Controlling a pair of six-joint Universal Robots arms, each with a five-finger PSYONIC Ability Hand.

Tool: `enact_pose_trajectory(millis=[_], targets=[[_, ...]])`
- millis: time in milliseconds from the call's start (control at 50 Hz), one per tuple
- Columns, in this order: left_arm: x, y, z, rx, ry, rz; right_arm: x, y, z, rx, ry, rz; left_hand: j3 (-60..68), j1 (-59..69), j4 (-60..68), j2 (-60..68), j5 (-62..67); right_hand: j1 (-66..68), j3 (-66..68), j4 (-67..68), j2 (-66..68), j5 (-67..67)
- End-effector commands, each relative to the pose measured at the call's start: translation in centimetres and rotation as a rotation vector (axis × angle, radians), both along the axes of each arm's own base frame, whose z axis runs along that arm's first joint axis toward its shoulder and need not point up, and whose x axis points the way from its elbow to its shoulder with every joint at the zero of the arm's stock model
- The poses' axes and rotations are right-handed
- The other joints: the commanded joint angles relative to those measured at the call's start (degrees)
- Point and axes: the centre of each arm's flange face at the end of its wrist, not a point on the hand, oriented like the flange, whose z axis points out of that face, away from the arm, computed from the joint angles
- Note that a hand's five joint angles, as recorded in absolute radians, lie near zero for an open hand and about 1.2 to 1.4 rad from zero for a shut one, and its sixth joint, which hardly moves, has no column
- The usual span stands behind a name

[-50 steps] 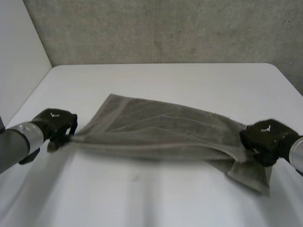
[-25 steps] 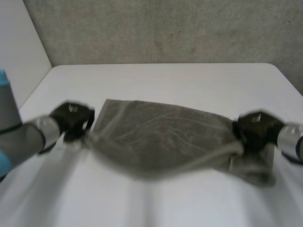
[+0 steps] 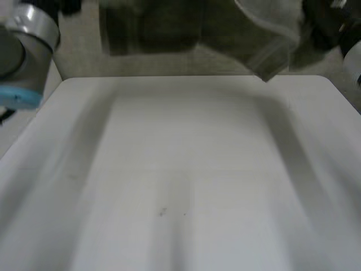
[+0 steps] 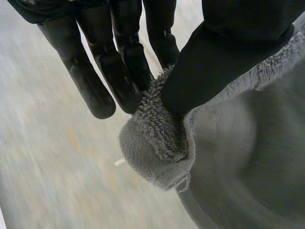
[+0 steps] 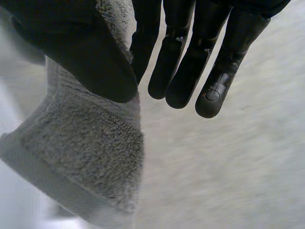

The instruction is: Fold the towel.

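The grey towel (image 3: 186, 31) hangs stretched in the air, well above the white counter (image 3: 180, 180), between the two hands. The left hand (image 4: 121, 71) pinches one bunched corner between its thumb and straight fingers. The right hand (image 5: 183, 62) pinches the other end likewise, cloth drooping below its thumb.

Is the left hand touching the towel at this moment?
Touching. The left wrist view shows the left hand pinching a corner of the towel between its thumb and fingers.
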Motion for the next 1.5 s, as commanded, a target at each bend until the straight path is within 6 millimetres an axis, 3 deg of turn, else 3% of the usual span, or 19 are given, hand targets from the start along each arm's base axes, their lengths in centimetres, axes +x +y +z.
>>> enact_pose_trajectory(millis=[20,40,60,140,180,240,380,400,420,440,460,500,700,840,980,1140,1420,1460,1500], targets=[[1.4,2.0,-12.0,0.369,-0.121,-0.003,0.8,1.7,-7.6,0.311,0.137,0.142,10.32,13.78,10.23,10.30,11.27,25.02,12.11,11.63,12.90,13.38],[1.8,2.7,-14.1,0.434,-0.140,0.000,0.9,2.3,-9.3,0.365,0.184,0.166,10.32,13.78,10.23,10.30,11.27,25.02,12.11,11.63,12.90,13.38],[1.9,2.7,-14.1,0.434,-0.140,0.000,0.9,2.6,-10.9,0.411,0.237,0.178,10.32,13.78,10.23,10.30,11.27,25.02,12.11,11.63,12.90,13.38],[2.5,5.1,-18.4,0.567,-0.210,0.004,0.8,3.2,-14.1,0.486,0.353,0.201,10.32,13.78,10.23,10.30,11.27,25.02,12.11,11.63,12.90,13.38],[2.6,5.8,-19.4,0.591,-0.243,0.005,0.7,3.7,-17.2,0.569,0.459,0.229,10.32,13.78,10.23,10.30,11.27,25.02,12.11,11.63,12.90,13.38],[2.9,7.0,-20.5,0.619,-0.302,0.008,0.2,4.0,-18.9,0.641,0.546,0.225,10.32,13.78,10.23,10.30,11.27,25.02,12.11,11.63,12.90,13.38],[3.0,8.3,-19.9,0.602,-0.342,0.005,-0.8,3.4,-18.0,0.662,0.519,0.156,10.32,13.78,10.23,10.30,11.27,25.02,12.11,11.63,12.90,13.38],[2.9,8.4,-19.6,0.593,-0.340,0.004,-0.9,3.5,-17.3,0.664,0.478,0.139,10.32,13.78,10.23,10.30,11.27,10.75,-2.15,-2.64,-1.36,-0.88],[3.0,8.4,-19.2,0.583,-0.337,0.007,-0.9,3.5,-17.3,0.664,0.478,0.139,10.32,13.78,10.23,10.30,11.27,10.61,-2.29,-2.78,-1.51,-1.03],[3.0,8.4,-19.2,0.582,-0.337,0.007,-0.9,3.6,-16.4,0.666,0.429,0.122,10.32,13.78,10.23,10.30,11.27,-3.55,-16.45,-16.94,-15.66,-15.18],[3.2,8.2,-19.0,0.576,-0.334,0.013,-0.9,3.6,-16.4,0.666,0.428,0.122,10.32,13.78,10.23,10.30,11.27,-3.69,-16.59,-17.08,-15.80,-15.33],[3.2,8.2,-18.7,0.570,-0.331,0.015,-1.5,3.8,-15.5,0.684,0.337,0.083,10.32,13.78,10.23,10.30,11.27,-21.78,-34.69,-35.17,-33.90,-33.42],[4.4,7.7,-18.0,0.562,-0.313,0.050,-2.5,6.5,-16.1,0.786,0.080,0.006,10.32,13.78,10.23,10.30,11.27,-31.61,-44.51,-45.00,-43.73,-43.25],[4.7,7.7,-18.1,0.566,-0.311,0.057,-2.6,8.5,-18.1,0.842,-0.118,-0.022,10.32,13.78,10.23,10.30,11.27,-31.44,-44.35,-44.83,-43.56,-43.08],[4.8,7.6,-18.1,0.566,-0.310,0.062,-0.9,9.3,-19.3,0.781,-0.121,0.007,10.32,13.78,10.23,10.30,11.27,-29.10,-42.00,-42.49,-41.22,-40.74],[4.8,7.8,-18.3,0.575,-0.312,0.060,-0.4,6.7,-21.2,0.677,-0.105,-0.121,10.32,13.78,10.23,10.30,11.27,-17.85,-30.76,-31.24,-29.97,-29.49],[4.9,8.1,-18.7,0.591,-0.315,0.061,-0.8,5.9,-19.8,0.619,-0.113,-0.159,10.32,13.78,10.23,10.30,11.27,9.26,-3.64,-4.13,-2.85,-2.37],[4.9,8.1,-18.7,0.589,-0.315,0.061,-0.9,6.0,-19.1,0.606,-0.116,-0.154,10.32,13.78,10.23,10.30,11.27,24.92,12.02,11.53,12.80,13.28],[4.9,8.1,-18.7,0.592,-0.316,0.061,-0.9,6.1,-19.1,0.607,-0.113,-0.151,10.32,13.78,10.23,10.30,11.27,25.02,12.11,11.63,12.90,13.38]])
